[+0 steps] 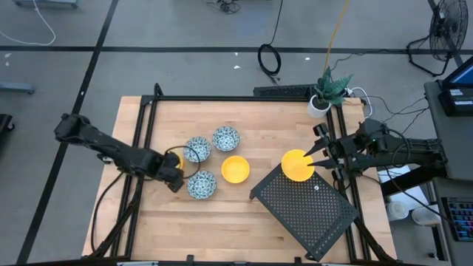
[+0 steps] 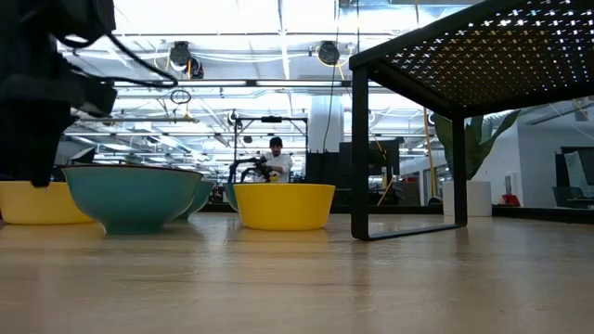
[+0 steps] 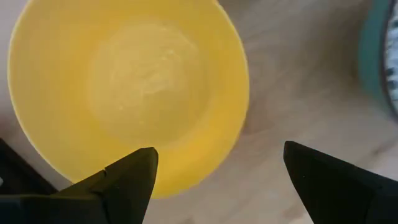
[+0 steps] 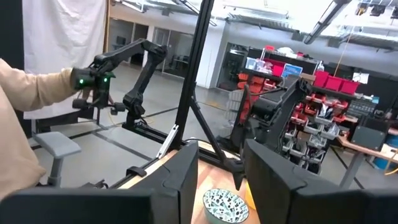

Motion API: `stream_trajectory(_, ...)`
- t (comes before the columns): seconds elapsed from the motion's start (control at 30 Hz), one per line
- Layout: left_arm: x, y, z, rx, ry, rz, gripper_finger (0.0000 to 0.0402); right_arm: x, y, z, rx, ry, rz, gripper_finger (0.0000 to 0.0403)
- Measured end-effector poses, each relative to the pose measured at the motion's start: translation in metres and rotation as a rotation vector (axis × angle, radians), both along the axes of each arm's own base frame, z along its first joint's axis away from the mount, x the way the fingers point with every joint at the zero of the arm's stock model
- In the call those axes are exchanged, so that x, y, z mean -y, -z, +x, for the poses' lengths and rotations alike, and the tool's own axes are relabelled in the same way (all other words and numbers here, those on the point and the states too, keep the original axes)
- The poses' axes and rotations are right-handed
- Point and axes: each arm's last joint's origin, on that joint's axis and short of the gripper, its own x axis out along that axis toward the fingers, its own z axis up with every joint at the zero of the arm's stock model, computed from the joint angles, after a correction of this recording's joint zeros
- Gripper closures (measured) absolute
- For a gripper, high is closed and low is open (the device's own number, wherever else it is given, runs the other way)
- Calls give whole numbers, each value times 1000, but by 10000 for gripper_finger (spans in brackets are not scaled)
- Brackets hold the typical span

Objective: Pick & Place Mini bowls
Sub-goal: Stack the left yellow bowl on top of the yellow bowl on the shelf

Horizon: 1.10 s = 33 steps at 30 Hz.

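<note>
Left gripper (image 1: 174, 167), fingers apart, over yellow bowl (image 3: 127, 93); right gripper (image 1: 316, 153) part open, empty, by 2nd yellow bowl (image 1: 297, 165) above rack (image 1: 310, 210).

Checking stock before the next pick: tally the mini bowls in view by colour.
Plain bright yellow round mini bowls: 3
Blue-and-white patterned round mini bowls with teal outsides: 3
Total: 6
</note>
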Motion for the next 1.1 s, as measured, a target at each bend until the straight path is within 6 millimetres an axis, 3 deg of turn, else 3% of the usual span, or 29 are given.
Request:
stream_trajectory(0.27,2,11,6,-67,66,39,50,0,3,5,-39,-2,16,287)
stream_trajectory(0.53,3,11,11,-7,38,41,50,0,5,7,-53,-1,17,287)
stream_trajectory(1.1,-4,11,7,-73,16,56,50,0,5,7,-56,0,7,287)
